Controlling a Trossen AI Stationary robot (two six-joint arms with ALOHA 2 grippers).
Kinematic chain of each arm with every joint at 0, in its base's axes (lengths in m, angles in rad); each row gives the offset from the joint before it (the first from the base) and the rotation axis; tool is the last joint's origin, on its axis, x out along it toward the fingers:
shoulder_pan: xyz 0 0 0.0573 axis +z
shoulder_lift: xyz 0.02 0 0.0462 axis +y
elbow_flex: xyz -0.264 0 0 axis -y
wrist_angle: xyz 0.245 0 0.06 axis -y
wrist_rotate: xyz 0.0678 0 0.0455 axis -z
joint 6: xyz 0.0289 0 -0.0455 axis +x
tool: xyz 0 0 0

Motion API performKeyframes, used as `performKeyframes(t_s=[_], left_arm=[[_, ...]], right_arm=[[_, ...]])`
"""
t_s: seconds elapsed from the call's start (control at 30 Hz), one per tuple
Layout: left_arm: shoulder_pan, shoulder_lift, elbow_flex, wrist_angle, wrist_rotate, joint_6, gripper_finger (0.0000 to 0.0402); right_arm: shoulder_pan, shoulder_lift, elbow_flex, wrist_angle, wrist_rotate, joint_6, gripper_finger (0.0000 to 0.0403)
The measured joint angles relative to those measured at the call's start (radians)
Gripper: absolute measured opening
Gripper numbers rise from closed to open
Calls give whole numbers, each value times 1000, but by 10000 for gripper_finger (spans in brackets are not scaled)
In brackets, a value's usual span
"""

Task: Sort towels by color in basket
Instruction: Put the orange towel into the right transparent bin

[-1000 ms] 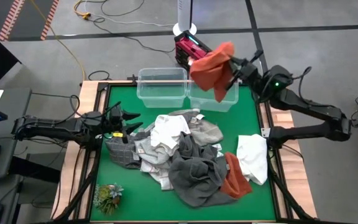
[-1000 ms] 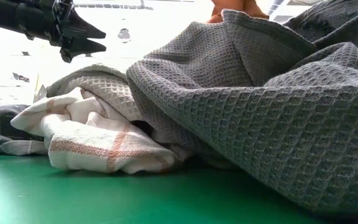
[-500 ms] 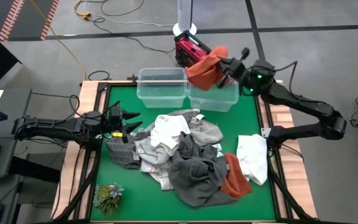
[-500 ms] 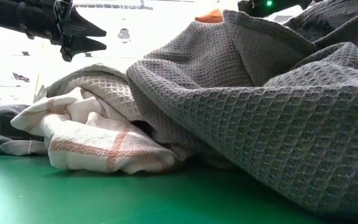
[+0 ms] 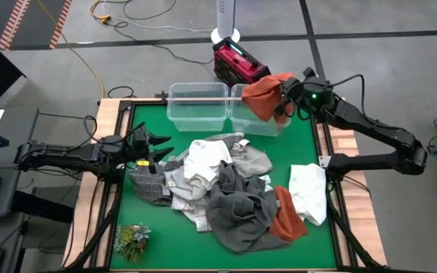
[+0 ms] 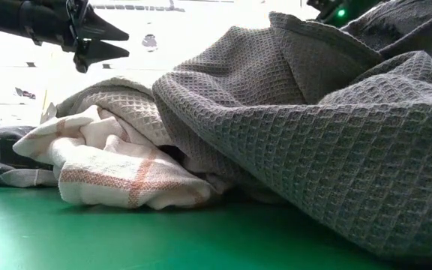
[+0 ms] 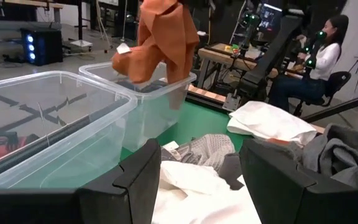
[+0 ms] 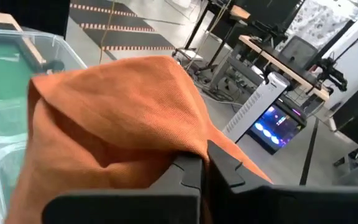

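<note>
The right gripper [image 5: 285, 97], its fingers clamped together on a rust-orange towel [image 5: 264, 97], holds the cloth over the right-hand clear plastic bin [image 5: 260, 123] at the far edge of the green table [image 5: 143, 208]; the towel's lower folds hang down inside that bin's rim, as the left wrist view shows [image 7: 161, 38]. Beside it, touching, stands a second clear bin [image 5: 197, 106]. The left gripper [image 5: 156, 148] hovers with its fingers spread apart and holding nothing, just at the left edge of the heap of towels [image 5: 226, 193] piled in the middle of the table. In that heap lie white cloths, white-and-grey checked ones, a large dark grey waffle-weave towel [image 5: 237, 212] and another rust-orange towel [image 5: 287, 216] at its right side. A white towel [image 5: 309, 191] lies apart near the table's right edge. A small green plant [image 5: 131, 239] sits at the near left corner. Beyond the table, a seated person [image 7: 312, 62] shows in the left wrist view.
</note>
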Motion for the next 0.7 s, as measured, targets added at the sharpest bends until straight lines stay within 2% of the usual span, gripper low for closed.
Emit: performKeyframes(t_s=[0.17, 0.53, 0.7], left_arm=[[0, 0, 0, 13, 0, -5, 208], [0, 0, 0, 21, 0, -16, 208], [0, 0, 0, 21, 1, -38, 208]], right_arm=[[1, 52, 0, -1, -1, 16, 24], [1, 281, 0, -11, -39, 35, 25], [-20, 331, 21, -20, -24, 36, 25]])
